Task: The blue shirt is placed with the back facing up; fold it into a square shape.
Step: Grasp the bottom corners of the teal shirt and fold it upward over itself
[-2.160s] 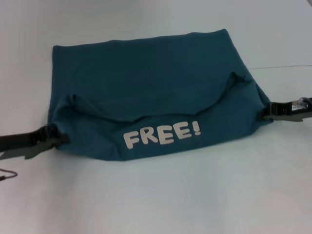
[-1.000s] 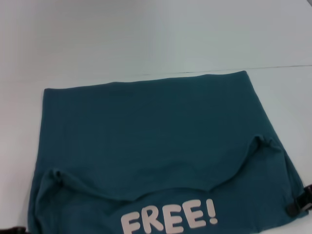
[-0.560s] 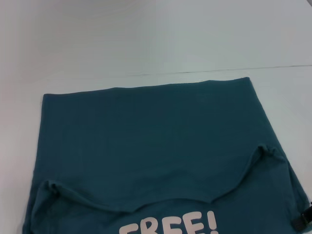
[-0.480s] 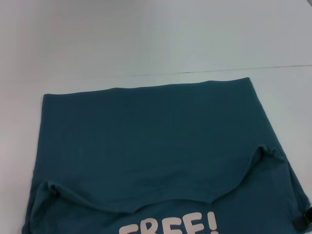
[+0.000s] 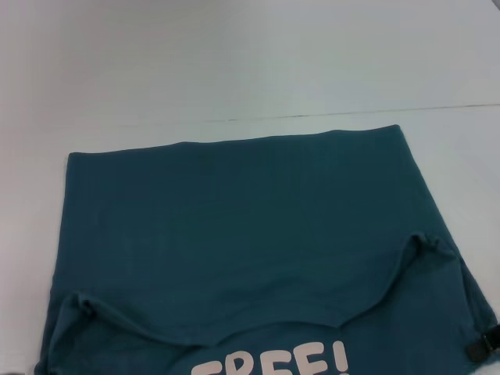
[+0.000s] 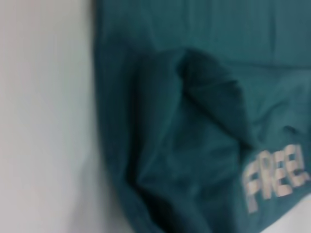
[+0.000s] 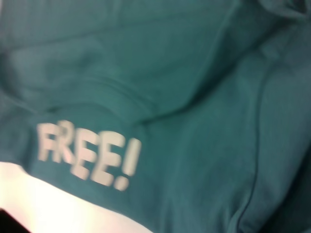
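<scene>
The blue shirt [image 5: 242, 234] lies spread on the white table [image 5: 234, 62], filling the near half of the head view. Its near part is folded back over the rest, so the white "FREE!" lettering [image 5: 273, 363] shows at the bottom edge. My right gripper [image 5: 484, 344] appears only as a small dark piece at the fold's right edge, clamped on the cloth. My left gripper is out of view. The left wrist view shows the shirt [image 6: 194, 145] bunched into a raised fold beside its lettering [image 6: 274, 177]. The right wrist view shows rumpled cloth [image 7: 194, 97] and the lettering [image 7: 87, 155].
Bare white tabletop lies beyond the shirt's far edge, crossed by a thin dark seam line [image 5: 351, 113]. A strip of table [image 6: 43, 121] runs beside the shirt in the left wrist view. A patch of table [image 7: 48, 199] shows past the shirt's edge in the right wrist view.
The shirt has been drawn toward me, so the folded part and its lettering have sunk to the bottom edge. The left gripper has left the view and the right one has slid down to the corner.
</scene>
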Tool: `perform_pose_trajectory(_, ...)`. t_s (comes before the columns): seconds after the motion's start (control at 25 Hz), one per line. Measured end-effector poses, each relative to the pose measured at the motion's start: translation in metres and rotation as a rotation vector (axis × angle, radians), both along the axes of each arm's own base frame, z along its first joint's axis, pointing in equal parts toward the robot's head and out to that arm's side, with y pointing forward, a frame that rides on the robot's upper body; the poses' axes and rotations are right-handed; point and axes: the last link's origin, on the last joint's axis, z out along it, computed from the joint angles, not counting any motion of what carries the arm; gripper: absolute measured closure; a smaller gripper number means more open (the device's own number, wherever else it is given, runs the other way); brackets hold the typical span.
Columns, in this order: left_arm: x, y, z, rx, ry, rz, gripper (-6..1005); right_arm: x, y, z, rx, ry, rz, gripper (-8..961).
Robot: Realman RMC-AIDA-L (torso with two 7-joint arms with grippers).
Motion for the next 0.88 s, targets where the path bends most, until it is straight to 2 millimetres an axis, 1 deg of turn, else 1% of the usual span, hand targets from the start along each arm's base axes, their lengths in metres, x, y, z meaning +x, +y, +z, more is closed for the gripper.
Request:
perform_pose_trajectory(0.08, 0.005, 0.006, 0.007, 0.027, -0.035, -0.019, 894, -0.004, 0.003, 0.007, 0.030, 0.041, 0.015, 883)
perform_pose_trajectory(0.2, 0.013, 0.021, 0.019, 0.080, -0.082, -0.034, 892, -0.010, 0.014, 0.024, 0.117, 0.091, 0.027, 882)
perform_pose_trajectory(0.36, 0.025, 0.048, 0.030, 0.125, -0.101, -0.030, 889, -0.014, 0.029, 0.041, 0.226, 0.122, 0.027, 880)
perform_pose_trajectory(0.4, 0.025, 0.048, 0.030, 0.125, -0.101, -0.030, 888, -0.014, 0.035, 0.046, 0.267, 0.127, 0.023, 879)
perform_pose_trajectory(0.48, 0.037, 0.072, 0.038, 0.158, -0.080, -0.016, 887, -0.015, 0.043, 0.053, 0.335, 0.140, 0.011, 878)
perform_pose_trajectory(0.56, 0.042, 0.083, 0.041, 0.180, -0.070, -0.008, 885, -0.016, 0.051, 0.061, 0.411, 0.156, -0.001, 877)
perform_pose_trajectory(0.72, 0.051, 0.113, 0.048, 0.262, -0.020, 0.016, 883, -0.017, 0.072, 0.073, 0.578, 0.179, -0.016, 875)
perform_pose_trajectory(0.88, 0.063, 0.142, 0.048, 0.332, 0.024, 0.002, 880, -0.017, 0.094, 0.071, 0.713, 0.199, -0.046, 873)
